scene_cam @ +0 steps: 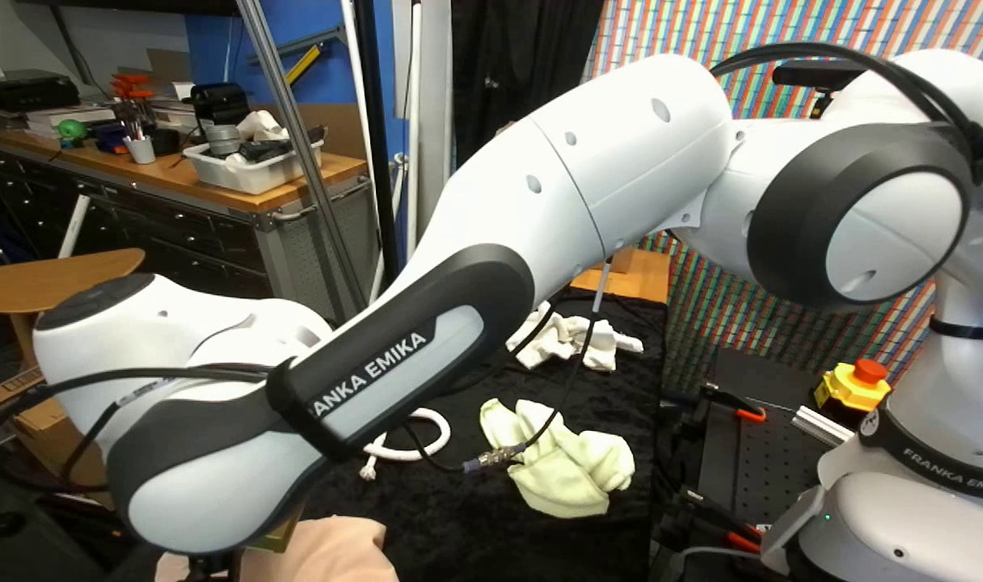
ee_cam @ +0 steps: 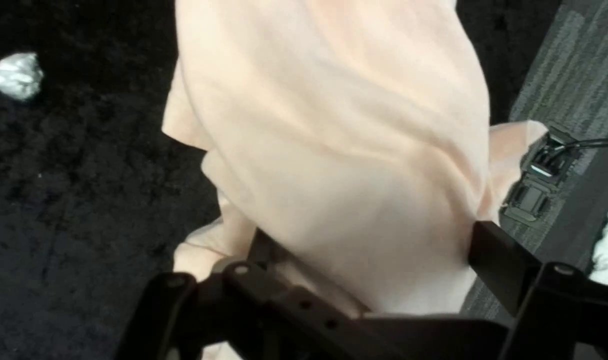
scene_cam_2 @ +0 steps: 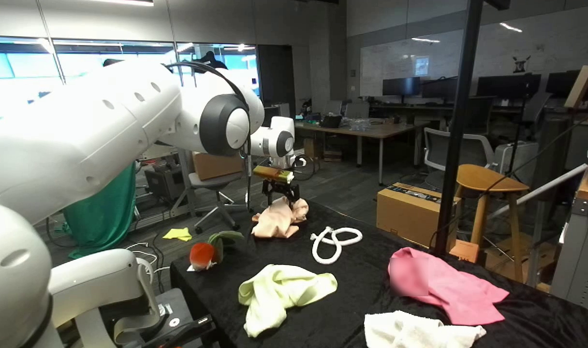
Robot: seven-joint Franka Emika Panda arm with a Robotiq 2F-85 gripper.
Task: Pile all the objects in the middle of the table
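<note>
A peach cloth lies crumpled at the far edge of the black-covered table. My gripper is down at it; in the wrist view its fingers are wide apart with the cloth bulging between them. A white knotted rope lies near the table's middle; its end shows in the wrist view. A light green cloth, a pink cloth, a white cloth and a red toy with green leaves lie around it. My arm hides the pink cloth in an exterior view.
A black post stands at the table edge by the pink cloth. A cardboard box and wooden stool stand beyond the table. A cable hangs from my arm above the table. A yellow emergency stop sits beside my base.
</note>
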